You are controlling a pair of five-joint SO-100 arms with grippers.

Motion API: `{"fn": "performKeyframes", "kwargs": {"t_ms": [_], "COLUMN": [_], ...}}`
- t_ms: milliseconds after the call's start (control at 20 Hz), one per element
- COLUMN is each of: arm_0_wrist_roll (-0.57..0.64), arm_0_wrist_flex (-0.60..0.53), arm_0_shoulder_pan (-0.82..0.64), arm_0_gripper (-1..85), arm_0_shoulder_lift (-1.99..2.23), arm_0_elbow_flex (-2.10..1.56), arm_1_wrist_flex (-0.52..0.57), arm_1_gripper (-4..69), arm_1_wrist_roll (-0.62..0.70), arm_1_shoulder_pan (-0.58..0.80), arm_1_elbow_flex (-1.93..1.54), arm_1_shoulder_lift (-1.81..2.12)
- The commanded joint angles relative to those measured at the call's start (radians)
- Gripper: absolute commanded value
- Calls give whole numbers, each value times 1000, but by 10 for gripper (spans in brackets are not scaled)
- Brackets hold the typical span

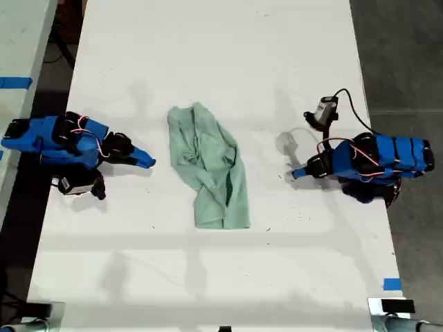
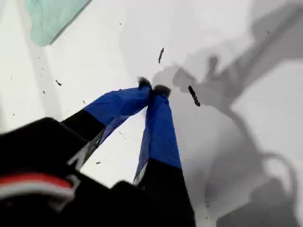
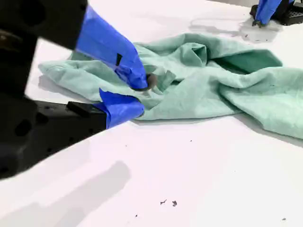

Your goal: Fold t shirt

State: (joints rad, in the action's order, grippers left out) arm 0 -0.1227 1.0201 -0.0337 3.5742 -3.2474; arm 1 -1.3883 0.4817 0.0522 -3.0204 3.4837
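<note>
Exterior view, cloth: small pale mint-green wrinkled fabric t shirt [image 1: 208,166] lies bunched and unfolded on the white flat table [image 1: 221,55]
Exterior view, arms: one at each flank of the t shirt, likely staged for opposite edges
First wrist view: my first gripper [image 2: 152,88] clenched, empty, well apart from the t shirt
Second wrist view: my second gripper [image 3: 135,97] narrowly parted, empty, just beside the t shirt's creased edge

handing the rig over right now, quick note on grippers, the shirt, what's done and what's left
My first gripper: shut, empty, low over bare table, clear of the cloth.
My second gripper: nearly shut, empty, beside the t shirt, which fills its wrist view.
T shirt: crumpled in a loose heap mid-table between the two arms, no clean fold visible.
Done: nothing that shows.
Left: flatten it, then fold it.
</note>
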Motion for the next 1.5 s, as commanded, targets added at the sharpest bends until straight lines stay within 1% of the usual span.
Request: {"fn": "performKeyframes", "kwargs": {"t_ms": [0,50,100,250,350,400,450,500,550,650,700,750,850,950,1050,1150,1200,1250,1300,1400,1450], "arm_0_wrist_roll": [-14,-37,-103,-210,-236,-247,-262,-262,-250,-204,-166,-129,-100,-106,-137,-140,-137,-112,-100,-75,-46], "arm_0_wrist_flex": [-14,-15,5,0,-6,-14,-5,35,127,391,468,497,503,503,488,423,414,403,393,365,356], "arm_0_shoulder_pan": [25,40,37,86,94,100,121,160,186,206,210,213,225,261,285,301,305,304,302,278,256], "arm_0_gripper": [-2,1,-2,-2,-3,-3,-3,-3,-2,-2,-2,-2,-2,2,54,87,109,131,159,193,195], "arm_0_shoulder_lift": [11,11,5,-15,-54,-173,-393,-666,-925,-1356,-1514,-1638,-1827,-2016,-2197,-2281,-2318,-2359,-2395,-2437,-2447], "arm_0_elbow_flex": [-44,-44,-43,-37,8,91,247,477,747,1313,1540,1703,1910,2105,2269,2281,2279,2278,2278,2278,2278], "arm_1_wrist_flex": [21,18,9,9,-40,-86,-144,-198,-239,-268,-273,-282,-302,-341,-348,-328,-302,-282,-259,-230,-227], "arm_1_gripper": [-14,-12,-12,-12,-13,-13,-14,-15,-15,-15,-15,-15,-15,-15,-15,-15,19,109,222,302,332], "arm_1_wrist_roll": [-77,-115,-141,-255,-308,-325,-334,-347,-362,-397,-416,-431,-454,-483,-489,-500,-500,-500,-486,-448,-436], "arm_1_shoulder_pan": [-51,14,43,0,-23,-26,-32,-40,-51,-103,-144,-193,-293,-385,-431,-442,-437,-428,-414,-388,-371], "arm_1_elbow_flex": [-77,-77,-71,-6,153,267,393,517,630,830,940,1072,1370,1709,1977,2092,2091,2091,2091,2089,2086], "arm_1_shoulder_lift": [12,2,-34,-196,-379,-474,-571,-658,-724,-844,-940,-1074,-1393,-1749,-2025,-2174,-2214,-2249,-2276,-2307,-2310]}}
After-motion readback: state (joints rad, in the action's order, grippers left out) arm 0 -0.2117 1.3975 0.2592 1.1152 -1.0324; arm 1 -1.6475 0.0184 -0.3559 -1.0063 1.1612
